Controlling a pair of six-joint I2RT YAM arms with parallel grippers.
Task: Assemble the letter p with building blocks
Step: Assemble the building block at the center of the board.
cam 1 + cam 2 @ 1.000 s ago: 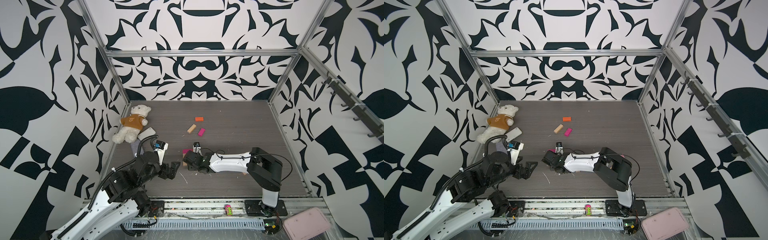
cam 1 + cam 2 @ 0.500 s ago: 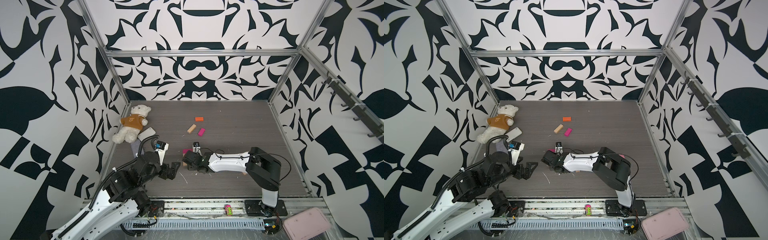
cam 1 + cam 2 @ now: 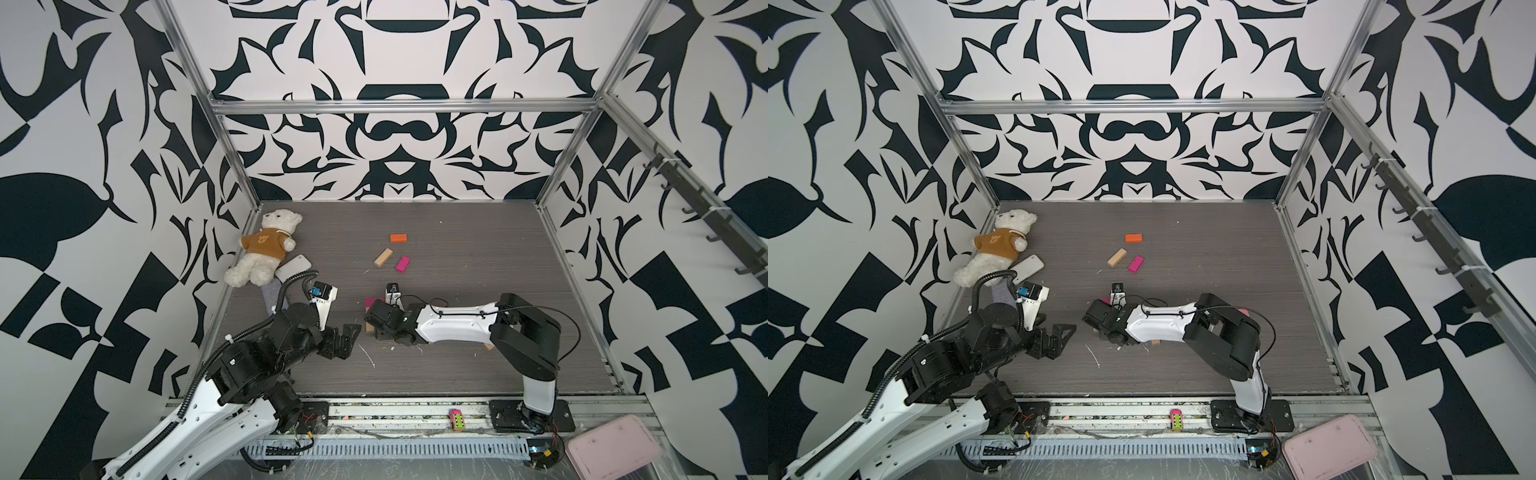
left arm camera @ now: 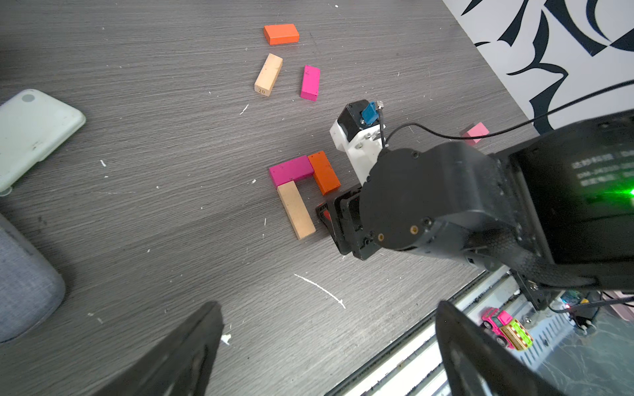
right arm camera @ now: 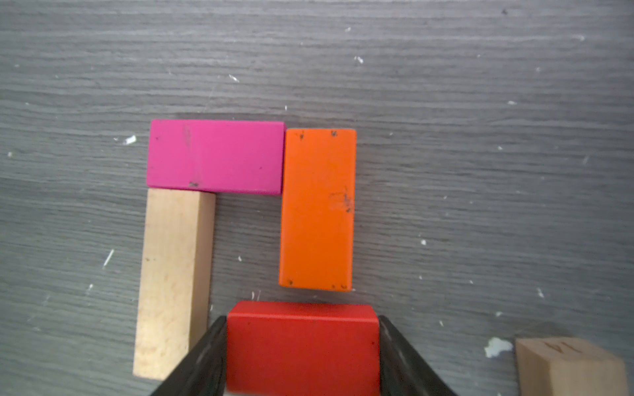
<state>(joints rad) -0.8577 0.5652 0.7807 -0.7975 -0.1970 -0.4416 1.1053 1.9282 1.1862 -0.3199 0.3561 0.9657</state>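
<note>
Red block [image 5: 302, 346] flat on table [image 5: 480, 137], clamped end to end between fingers [image 5: 202, 363] of my right pincer [image 5: 302, 324]. Just past fingertips: orange block [image 5: 317, 209], small gap. Magenta block [image 5: 216, 157] crosses far end, touching orange block and tan block [image 5: 173, 281], which runs beside one finger.

Right wrist view adds second tan block [image 5: 569, 367], cut by frame edge; left wrist view lacks it.

Left wrist view adds light pink block [image 4: 478, 130], partly hidden, plus loose orange block [image 4: 281, 34], loose tan block [image 4: 268, 73], loose magenta block [image 4: 310, 83], well beyond.

Top views: red block not made out.

Count: tan three, orange two, magenta two, red one, pink one.

My left pincer [image 4: 326, 343] gapes wide, empty.

Teddy bear [image 3: 266, 249], phone [image 3: 293, 267], toy car [image 3: 456, 419], tray [image 3: 611, 446]
</note>
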